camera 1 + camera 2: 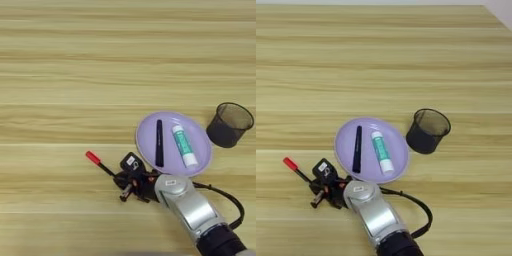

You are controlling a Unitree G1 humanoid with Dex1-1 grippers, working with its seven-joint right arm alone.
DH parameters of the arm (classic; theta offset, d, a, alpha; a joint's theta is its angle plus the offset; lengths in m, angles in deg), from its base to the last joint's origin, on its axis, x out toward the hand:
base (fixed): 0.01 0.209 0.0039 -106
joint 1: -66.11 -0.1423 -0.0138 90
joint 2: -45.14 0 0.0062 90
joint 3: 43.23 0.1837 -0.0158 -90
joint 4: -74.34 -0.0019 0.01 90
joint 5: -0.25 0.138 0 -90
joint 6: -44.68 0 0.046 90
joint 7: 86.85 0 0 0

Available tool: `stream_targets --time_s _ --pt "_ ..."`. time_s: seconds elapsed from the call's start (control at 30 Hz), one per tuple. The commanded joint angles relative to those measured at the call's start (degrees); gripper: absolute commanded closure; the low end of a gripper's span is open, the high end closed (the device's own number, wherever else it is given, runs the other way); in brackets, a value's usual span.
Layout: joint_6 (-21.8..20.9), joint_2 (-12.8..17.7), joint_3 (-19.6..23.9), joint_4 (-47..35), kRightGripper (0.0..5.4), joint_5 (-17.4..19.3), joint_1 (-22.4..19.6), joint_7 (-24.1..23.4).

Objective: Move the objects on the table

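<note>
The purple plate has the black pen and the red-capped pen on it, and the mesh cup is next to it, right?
Not quite. The purple plate holds the black pen and a white-and-teal tube. The red-capped pen is off the plate, at the claw, as the left eye view shows. The mesh cup is beside the plate.

A light-yellow wooden table (75,60) striped with darker horizontal grain carries a lilac plate (196,131) holding a black pen (159,142) and a white-and-teal tube (183,145). At the plate's 3 o'clock stands a black mesh cup (229,125). At its 8 o'clock is a thin black pen with a red cap (95,160), held in the silver forearm's black gripper (131,181).
</note>
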Motion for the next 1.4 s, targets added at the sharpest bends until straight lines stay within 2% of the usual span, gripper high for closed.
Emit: stream_targets --time_s 0.03,0.33,0.43,0.6,1.13,1.4 --pt "1.31 0.65 0.87 -2.32 4.97 0.47 0.35 -1.16" --pt "1.47 0.4 1.63 -3.48 4.98 1.25 0.45 -1.38" --pt "0.32 -0.51 3.72 -5.09 4.98 3.39 -0.08 -1.52" --pt "0.42 -0.63 4.33 -6.02 4.98 4.27 -0.15 -1.6" --pt "3.47 -0.38 7.23 -12.95 4.98 8.08 -0.87 -1.78" --pt "3.51 -0.21 11.36 -14.24 4.98 10.14 -2.93 -3.56"
